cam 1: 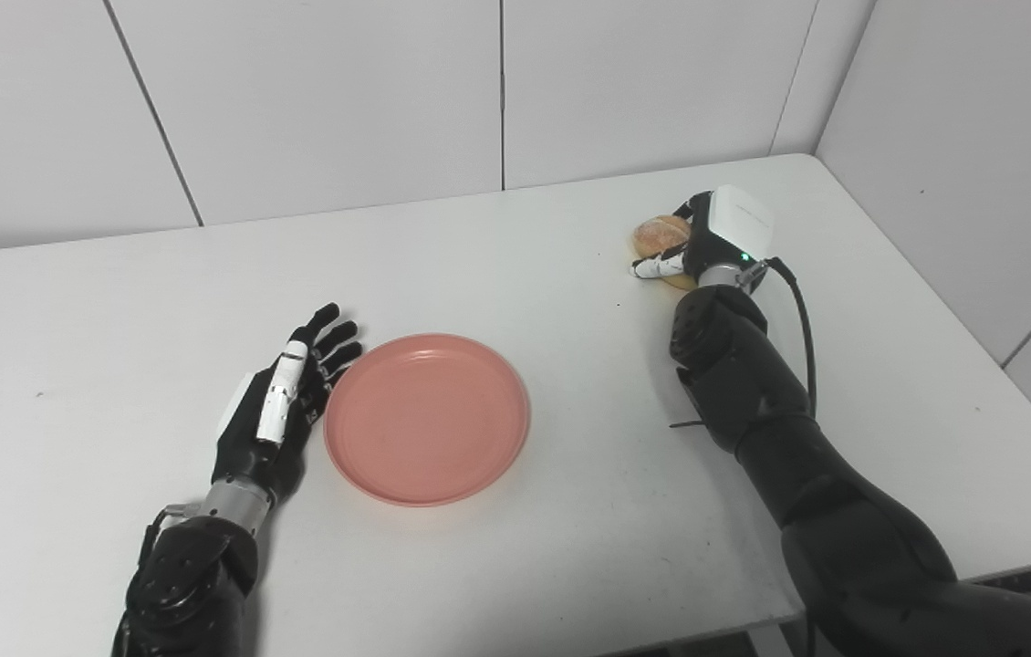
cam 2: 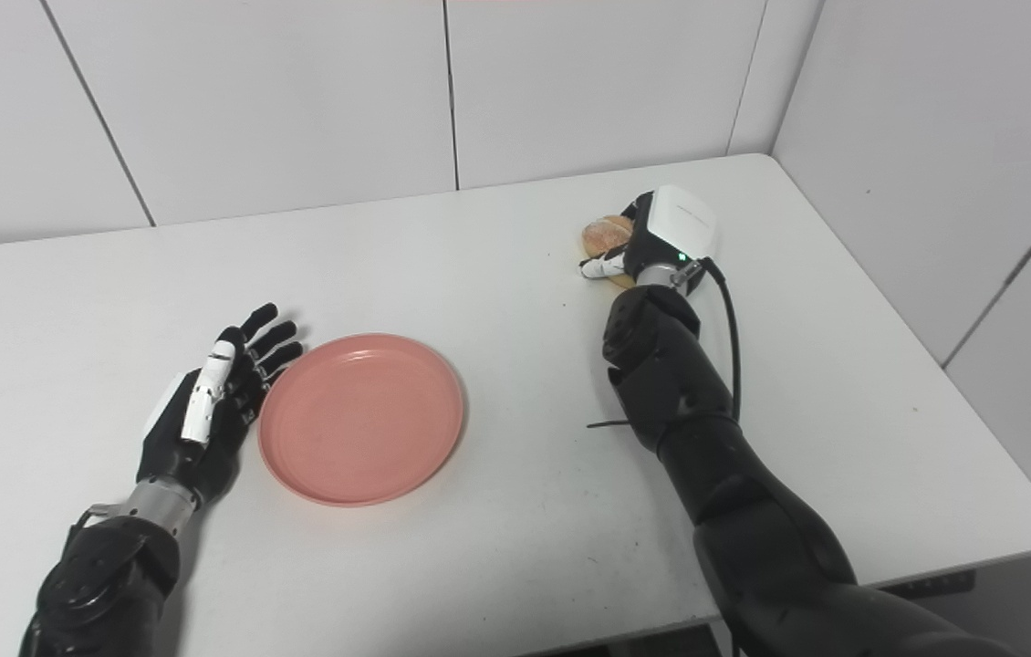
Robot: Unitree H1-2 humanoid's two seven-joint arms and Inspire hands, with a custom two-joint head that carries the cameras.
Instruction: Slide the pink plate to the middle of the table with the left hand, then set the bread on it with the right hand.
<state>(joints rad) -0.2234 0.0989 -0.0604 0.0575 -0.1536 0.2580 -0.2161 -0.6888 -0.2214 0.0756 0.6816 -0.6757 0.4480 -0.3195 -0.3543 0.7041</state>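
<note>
— At the far right of the white table (cam 1: 570, 547), what can you actually make out of the bread (cam 1: 659, 234)?

— Only part of it. The right hand (cam 1: 707, 242) covers its near side, so just a rounded brown top and a sliver of pale underside show. The fingers (cam 1: 658, 267) curl round it, closed on the loaf, though the contact under the palm is hidden. I cannot tell whether it is lifted or resting on the table.

— And the other side?

— The left hand (cam 1: 283, 401) lies flat beside the pink plate (cam 1: 427, 418), fingers stretched and a little apart, holding nothing. Their tips sit right at the plate's left rim; whether they touch it is hard to judge.

— Where is the plate?

— Near the middle of the table, toward the front, well apart from the bread. Both forearms are cut off by the bottom edge.
</note>
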